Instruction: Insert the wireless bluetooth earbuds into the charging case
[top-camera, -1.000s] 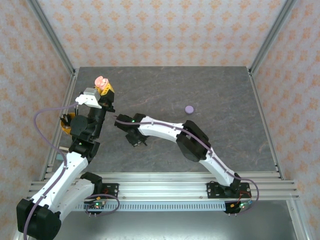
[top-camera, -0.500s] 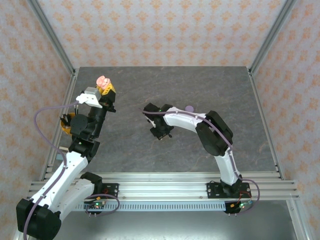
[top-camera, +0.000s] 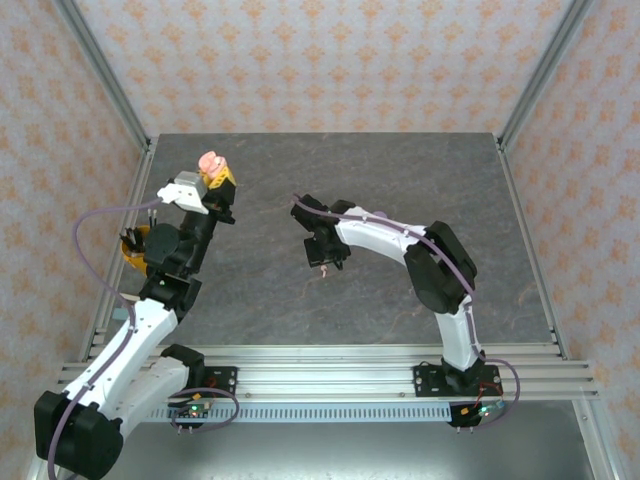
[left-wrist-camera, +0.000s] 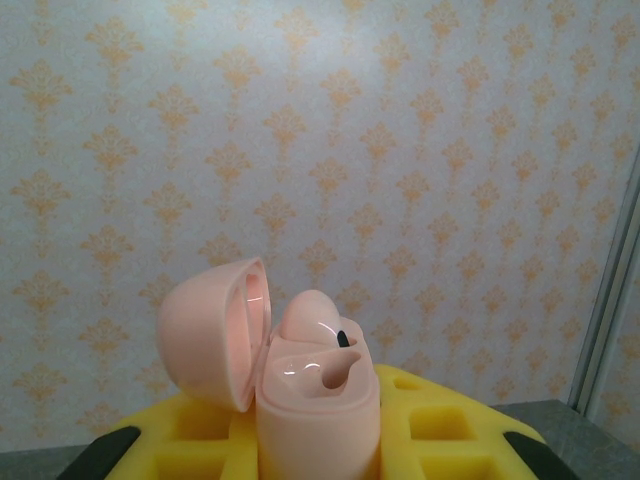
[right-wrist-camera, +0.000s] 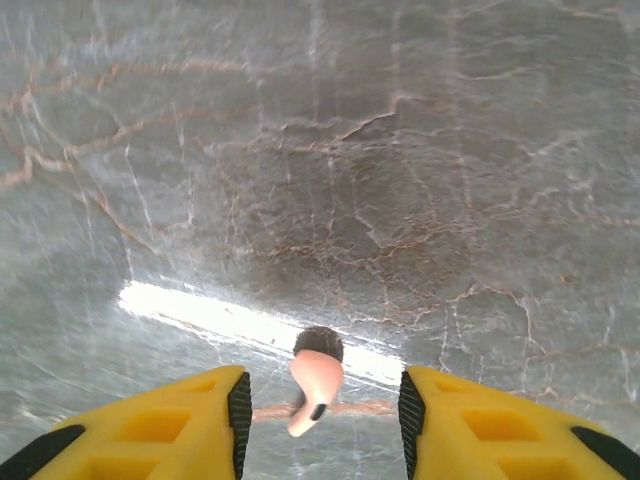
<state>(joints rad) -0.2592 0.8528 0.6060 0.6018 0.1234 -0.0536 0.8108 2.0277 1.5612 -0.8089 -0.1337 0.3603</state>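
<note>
Swung rightward, the right jaws stand apart astride a pink earbud; left jaws clamp the open pink case.

I count two arms, the left arm and the right arm. Each ends in one pincer, so there are two of those: the left pincer and the right pincer. Each pincer has two yellow fingers, which makes four. There is one pink case with one lid and two sockets. I count two pink earbuds: the first earbud in the case and the second earbud on the tabletop. There is one tabletop, and there are three papered walls.
</note>
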